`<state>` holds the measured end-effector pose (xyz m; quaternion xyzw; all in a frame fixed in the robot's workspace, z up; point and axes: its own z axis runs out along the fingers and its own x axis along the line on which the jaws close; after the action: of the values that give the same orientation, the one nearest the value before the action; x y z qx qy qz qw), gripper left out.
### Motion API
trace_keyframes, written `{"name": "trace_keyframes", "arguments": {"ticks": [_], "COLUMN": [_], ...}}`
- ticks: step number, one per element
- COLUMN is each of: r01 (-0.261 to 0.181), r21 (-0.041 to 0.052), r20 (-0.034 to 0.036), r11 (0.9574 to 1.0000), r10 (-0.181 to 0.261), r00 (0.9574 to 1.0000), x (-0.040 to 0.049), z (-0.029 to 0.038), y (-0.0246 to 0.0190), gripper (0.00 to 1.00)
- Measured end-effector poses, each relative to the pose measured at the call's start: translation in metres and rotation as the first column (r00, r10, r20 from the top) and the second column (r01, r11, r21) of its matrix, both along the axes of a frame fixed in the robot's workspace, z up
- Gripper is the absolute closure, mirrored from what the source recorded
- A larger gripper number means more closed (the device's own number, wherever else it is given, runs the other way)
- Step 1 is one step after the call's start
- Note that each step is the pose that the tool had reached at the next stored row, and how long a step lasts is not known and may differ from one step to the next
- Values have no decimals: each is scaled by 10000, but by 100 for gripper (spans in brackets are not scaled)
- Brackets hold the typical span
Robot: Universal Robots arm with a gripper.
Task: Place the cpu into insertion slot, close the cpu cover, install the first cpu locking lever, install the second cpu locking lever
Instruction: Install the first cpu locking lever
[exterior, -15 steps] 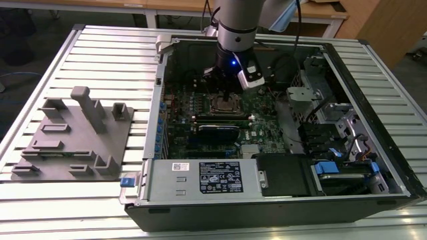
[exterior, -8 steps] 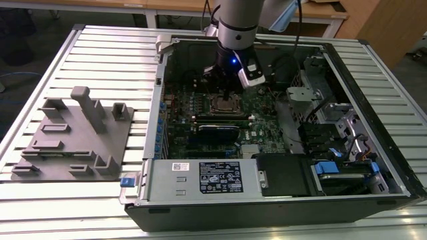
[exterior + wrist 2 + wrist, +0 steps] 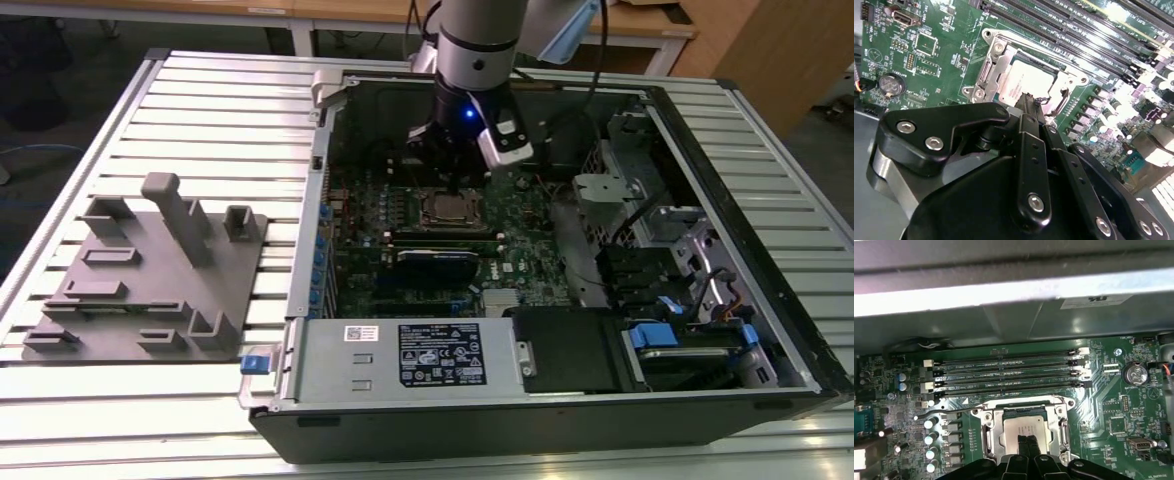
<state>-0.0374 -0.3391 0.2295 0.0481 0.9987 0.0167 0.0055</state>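
One silver-grey square cpu [image 3: 1041, 428] under one silver metal-frame cpu cover [image 3: 995, 432]; four long black memory slots [image 3: 1004, 375]. Black gripper [image 3: 1028, 442] pinched together, empty, just over the cpu.

The gripper [image 3: 1030, 102], fingers pressed together, has its tip at one edge of the cpu [image 3: 1026, 80]. The cover [image 3: 996, 70] lies flat around the cpu. Beyond the cpu run memory slots [image 3: 1064, 35]; a coin cell [image 3: 891, 85] sits well apart from it.

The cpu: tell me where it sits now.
The cpu lies in the insertion slot in the middle of the motherboard, just below the end effector in the exterior view, beside the memory slots.
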Motion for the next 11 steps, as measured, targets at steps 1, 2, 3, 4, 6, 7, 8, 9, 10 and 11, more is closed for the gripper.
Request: {"name": "trace_keyframes", "arguments": {"ticks": [1, 2, 3, 4, 6, 7, 8, 9, 10, 11], "r01": [0, 0, 0, 0, -1, 0, 0, 0, 0, 0], "r21": [-1, -2, -1, -1, -2, -2, -1, 0, 2, 1], "r20": [-1, -1, 0, -1, -1, -1, -1, 0, 1, 0], "r11": [10000, 10000, 10000, 10000, 10000, 10000, 10000, 10000, 10000, 10000], "r10": [0, 0, 0, 0, 1, 0, 0, 0, 0, 0], "r00": [10000, 10000, 10000, 10000, 10000, 10000, 10000, 10000, 10000, 10000], "x": [0, 0, 0, 0, 0, 0, 0, 0, 0, 0], "z": [19, 36, 53, 67, 96, 107, 111, 111, 111, 112], "y": [0, 0, 0, 0, 0, 0, 0, 0, 0, 0], "gripper": [90, 90, 90, 90, 90, 90, 90, 90, 90, 90]}}
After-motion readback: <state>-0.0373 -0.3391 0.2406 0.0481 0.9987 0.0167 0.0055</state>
